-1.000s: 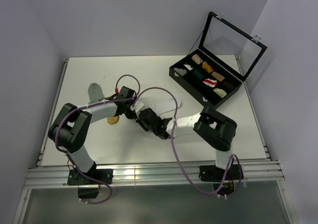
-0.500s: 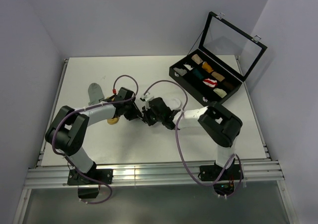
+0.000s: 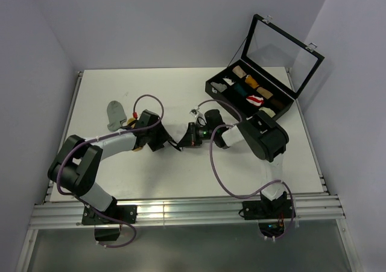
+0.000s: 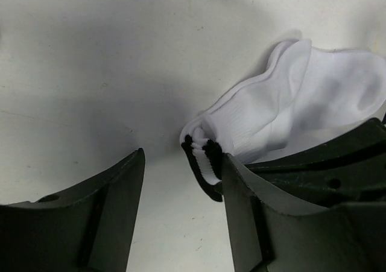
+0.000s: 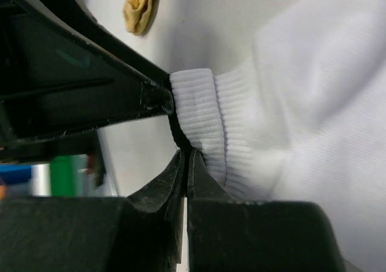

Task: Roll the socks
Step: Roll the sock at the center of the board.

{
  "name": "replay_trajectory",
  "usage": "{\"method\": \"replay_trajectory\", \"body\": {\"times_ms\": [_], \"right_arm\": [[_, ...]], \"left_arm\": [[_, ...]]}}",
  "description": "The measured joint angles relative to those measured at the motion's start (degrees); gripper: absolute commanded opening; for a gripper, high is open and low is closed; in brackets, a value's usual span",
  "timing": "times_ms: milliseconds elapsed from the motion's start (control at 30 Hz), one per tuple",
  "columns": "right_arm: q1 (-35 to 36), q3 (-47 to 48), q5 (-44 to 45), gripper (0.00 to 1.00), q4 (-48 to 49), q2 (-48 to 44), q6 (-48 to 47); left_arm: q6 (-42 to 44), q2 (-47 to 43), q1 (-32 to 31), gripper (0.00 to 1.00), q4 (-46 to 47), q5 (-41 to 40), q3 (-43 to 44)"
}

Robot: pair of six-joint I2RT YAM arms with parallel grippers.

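Observation:
The white sock (image 4: pixel 301 97) lies bunched on the table, its black-striped cuff (image 4: pixel 205 157) raised at the near end. My left gripper (image 4: pixel 184 163) stands open around bare table, and the cuff touches the tip of its right finger (image 4: pixel 253 224). My right gripper (image 5: pixel 186 154) is shut on the edge of that ribbed cuff (image 5: pixel 199 115). From above, the two grippers meet tip to tip, left (image 3: pixel 175 144) and right (image 3: pixel 192 134), and hide the white sock. The grey sock (image 3: pixel 116 114) lies flat at the left. The mustard sock (image 3: pixel 137 145) peeks out beside the left arm.
The black compartmented case (image 3: pixel 211 90) stands at the back right, its glass lid (image 3: pixel 283 46) up and small fabric rolls inside. Purple cables loop over both arms. The mustard sock (image 5: pixel 143 3) lies just beyond the left gripper's body.
My right gripper turned in place at the white sock's cuff and shut on it. My left jaws opened and let go of the cuff.

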Motion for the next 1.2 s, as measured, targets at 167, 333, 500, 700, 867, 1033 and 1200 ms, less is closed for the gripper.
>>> {"method": "replay_trajectory", "body": {"times_ms": [167,333,500,700,867,1033,1200], "right_arm": [[-2.97,-1.44,-6.73,0.00,6.45,3.45,9.33],[-3.87,-1.44,-8.66,0.00,9.11,5.38,14.86],[-4.39,-1.42,-9.07,0.00,9.73,6.10,17.44],[-4.44,-0.87,-8.98,0.00,8.24,6.16,18.29],[-4.57,-0.55,-9.05,0.00,7.43,6.25,18.62],[-4.57,0.44,-8.04,0.11,2.97,5.03,16.72],[-3.78,0.11,-1.70,0.41,-5.42,-1.25,9.90]], "left_arm": [[-0.09,0.02,-0.09,0.55,1.16,0.00,-0.22],[-0.09,0.11,-0.46,0.53,1.95,0.02,-0.22],[-0.09,0.59,-0.94,0.49,2.14,0.04,-0.22],[-0.07,2.54,-1.25,0.48,3.08,0.24,0.31],[0.28,5.09,-1.84,0.32,3.04,0.52,2.43],[0.90,7.39,-2.14,0.18,1.84,0.66,5.03],[1.97,8.70,-2.69,0.13,0.70,0.68,7.02]]}}
